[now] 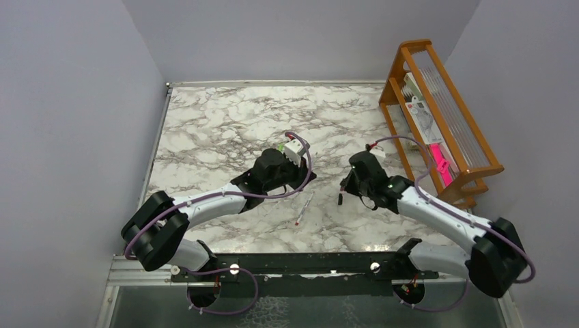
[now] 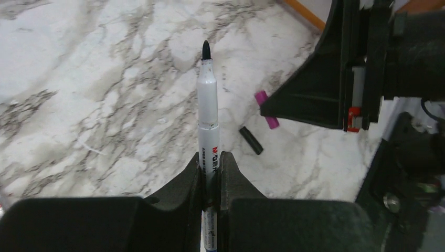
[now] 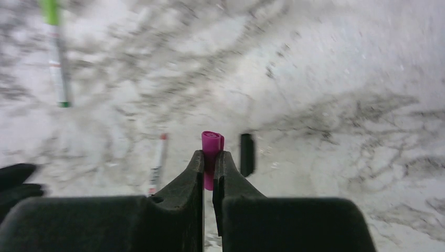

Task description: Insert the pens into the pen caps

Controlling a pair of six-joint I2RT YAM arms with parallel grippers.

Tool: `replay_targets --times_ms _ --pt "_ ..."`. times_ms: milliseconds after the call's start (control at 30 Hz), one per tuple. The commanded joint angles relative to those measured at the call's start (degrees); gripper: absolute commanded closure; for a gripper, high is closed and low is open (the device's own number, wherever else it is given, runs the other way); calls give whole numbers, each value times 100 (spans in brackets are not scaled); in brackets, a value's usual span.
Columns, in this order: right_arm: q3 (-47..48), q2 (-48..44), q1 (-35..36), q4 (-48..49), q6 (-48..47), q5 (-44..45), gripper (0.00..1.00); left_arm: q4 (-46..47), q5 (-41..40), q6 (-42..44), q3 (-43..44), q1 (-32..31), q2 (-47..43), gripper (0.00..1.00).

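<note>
Top external view shows a marble table (image 1: 205, 123) with a wooden rack (image 1: 478, 171) standing along its right edge and both arms reaching toward the middle. The left gripper (image 2: 211, 173) has its jaws closed tight on the barrel of a black-tipped pen (image 2: 208, 100), which sticks out forward past the fingers, tip away from the wrist. A red-tipped pen (image 1: 304, 208) lies on the table between the two arms. A green-ended pen (image 3: 56, 68) lies further off, blurred in the right wrist view. The right gripper (image 3: 208, 160) is clamped on a magenta cap (image 3: 212, 142), with only a narrow gap between the jaws. A black cap (image 2: 251, 140) lies on the marble just beside it.
</note>
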Motion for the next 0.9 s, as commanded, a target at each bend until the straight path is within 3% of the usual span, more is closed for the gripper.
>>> replay_targets --times_ms 0,233,533,867 --pt "-330 -1173 32 1577 -724 -170 99 909 1279 -695 -139 9 -4 100" --pt "-899 -2394 30 3352 -1210 -403 99 2031 1929 -1747 -331 1 208 100" --pt "-822 -2495 31 4184 -1785 -920 99 2047 2290 -2157 -37 -97 591 100" --pt "-852 -2378 31 4234 -1896 -1054 99 2047 2314 -2271 28 -171 602 100"
